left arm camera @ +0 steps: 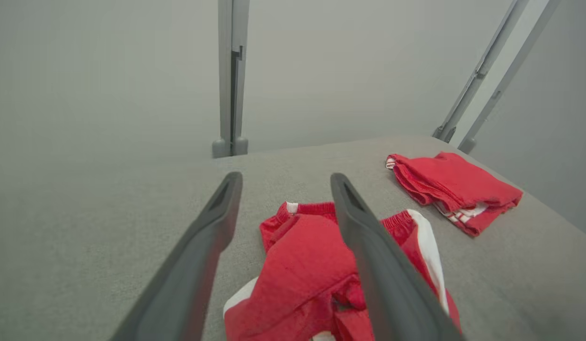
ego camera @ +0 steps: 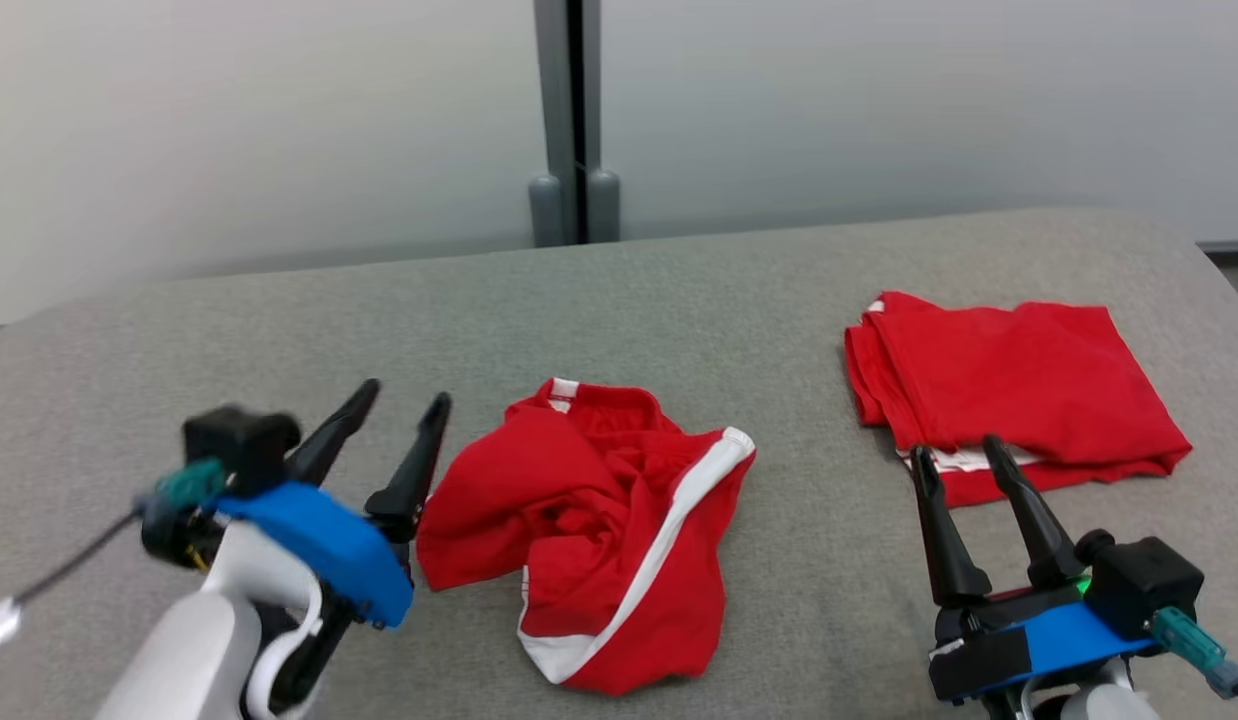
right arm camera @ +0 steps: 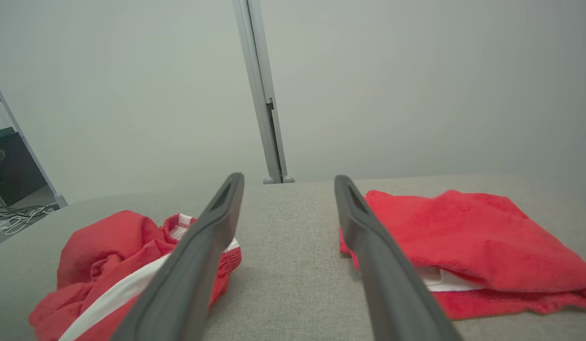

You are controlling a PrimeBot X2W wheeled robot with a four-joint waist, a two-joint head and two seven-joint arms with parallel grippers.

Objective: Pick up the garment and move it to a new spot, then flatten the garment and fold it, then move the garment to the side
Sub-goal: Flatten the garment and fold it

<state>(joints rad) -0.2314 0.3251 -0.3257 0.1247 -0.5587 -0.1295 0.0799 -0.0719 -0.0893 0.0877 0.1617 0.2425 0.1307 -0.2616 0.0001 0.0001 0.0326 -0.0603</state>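
Grey fabric covers the table (ego camera: pixel 229 340), and behind it stands a pale, plain wall (ego camera: pixel 229 120) with one upright grey post (ego camera: pixel 569 120) at the table's far edge. In the left wrist view, two slanted grey poles (left arm camera: pixel 487 71) rise beyond the table's far right corner. In the right wrist view, a tangle of cables (right arm camera: pixel 13 218) lies on the floor off to the left.

Two red garments lie on the table, well apart. The crumpled garment (ego camera: pixel 599 530) sits near the middle, towards the robot, bunched in loose folds. One broad white stripe runs along its right side, and its elastic waistband is turned up at the far end. The folded garment (ego camera: pixel 1019 390) lies flat to the right and farther back as a tidy rectangle, with a little white trim showing at its near edge.

Two tools are in the head view, each with two long dark fingers spread wide apart and nothing between them. The left tool (ego camera: pixel 406 393) is at the lower left, just beside the crumpled garment's left edge, and I cannot tell whether it touches the cloth. The right tool (ego camera: pixel 955 449) is at the lower right, its fingertips showing against the near left corner of the folded garment.
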